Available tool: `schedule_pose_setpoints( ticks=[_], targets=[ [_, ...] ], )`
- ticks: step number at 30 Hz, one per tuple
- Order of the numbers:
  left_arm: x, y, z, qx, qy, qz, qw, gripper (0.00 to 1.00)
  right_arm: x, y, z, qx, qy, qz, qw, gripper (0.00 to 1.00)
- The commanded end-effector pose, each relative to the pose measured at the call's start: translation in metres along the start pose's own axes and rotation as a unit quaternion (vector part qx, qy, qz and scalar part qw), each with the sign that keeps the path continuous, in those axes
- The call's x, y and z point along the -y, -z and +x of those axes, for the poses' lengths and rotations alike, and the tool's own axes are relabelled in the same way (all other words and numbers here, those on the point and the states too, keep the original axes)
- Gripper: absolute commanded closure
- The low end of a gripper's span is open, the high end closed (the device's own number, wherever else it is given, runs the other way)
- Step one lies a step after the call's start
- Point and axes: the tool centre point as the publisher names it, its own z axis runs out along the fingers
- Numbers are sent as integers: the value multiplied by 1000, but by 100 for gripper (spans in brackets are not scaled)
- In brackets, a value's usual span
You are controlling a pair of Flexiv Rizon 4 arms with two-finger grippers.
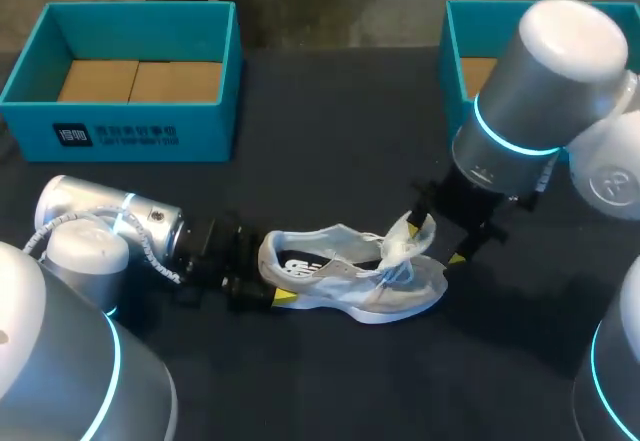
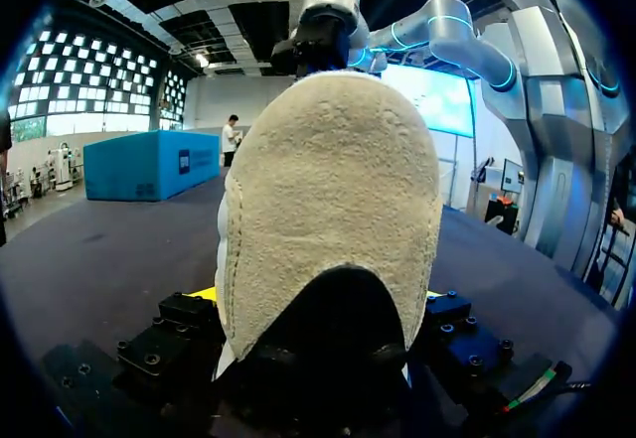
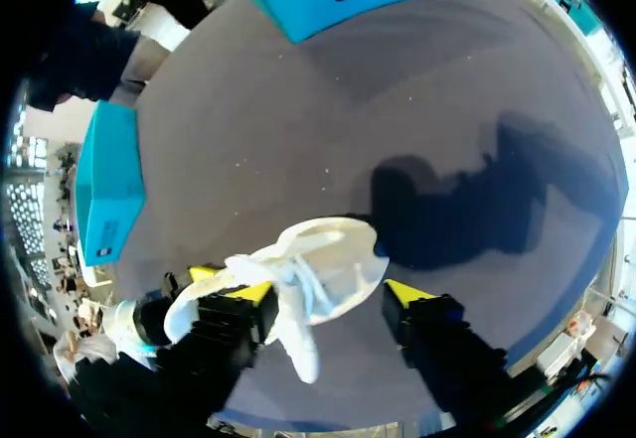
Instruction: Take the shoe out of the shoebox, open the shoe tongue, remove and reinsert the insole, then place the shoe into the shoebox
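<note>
The step in hand is judged to be the opening of the tongue. It is best done with the heel pinned while the tongue is drawn up and back in a slow arc, not straight up, or the whole shoe may be lifted with it. The white mesh low-top shoe is found out of its box on the dark matte table, at the lower middle of the head view, heel to the left. The left gripper is closed on the shoe at the rounded heel, whose beige napped suede is flanked by a black finger block on either side. The right gripper is set over the raised tongue, just right of centre. The tongue is not actually clamped, as the jaws are opening. The tongue is thin, soft and cupped, and the loose white laces are bunched below it, so slipping or crumpling is to be expected. Two teal cardboard shoeboxes are placed at the upper left and upper right, well apart from the shoe.
</note>
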Motion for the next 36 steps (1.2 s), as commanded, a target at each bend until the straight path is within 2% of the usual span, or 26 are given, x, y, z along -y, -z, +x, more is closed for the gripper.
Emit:
schedule_pose_setpoints(
  ticks=[1, 15, 16, 17, 18, 19, 20, 23, 27, 29, 36],
  targets=[
    [-2, -1, 0, 1, 0, 0, 1000, 100, 18, 28, 22, 52, -51, -63, 995, 0],
    [-2, -1, 0, 1, 0, 0, 1000, 100, 49, 84, 87, 119, 68, -105, 985, 0],
    [-2, -1, 0, 1, 0, 0, 1000, 100, 51, 87, 92, 127, 79, -107, 983, 8],
    [-2, -1, 0, 1, 0, 0, 1000, 100, 53, 90, 96, 129, 93, -109, 981, 41],
    [-2, -1, 0, 1, 0, 0, 1000, 100, 55, 93, 99, 134, 104, -110, 979, 62],
    [-2, -1, 0, 1, 0, 0, 1000, 100, 56, 95, 102, 140, 120, -110, 977, 78],
    [-2, -1, 0, 1, 0, 0, 1000, 100, 57, 97, 105, 140, 137, -109, 975, 100],
    [-2, -1, 0, 1, 0, 0, 1000, 100, 61, 98, 116, 149, 191, -101, 965, 100],
    [-2, -1, 0, 1, 0, 0, 1000, 100, 67, 92, 132, 177, 267, -83, 944, 100],
    [-2, -1, 0, 1, 0, 0, 1000, 100, 71, 88, 141, 175, 307, -77, 932, 100],
    [-2, -1, 0, 1, 0, 0, 1000, 100, 93, 76, 159, 177, 435, -66, 880, 100]
  ],
)
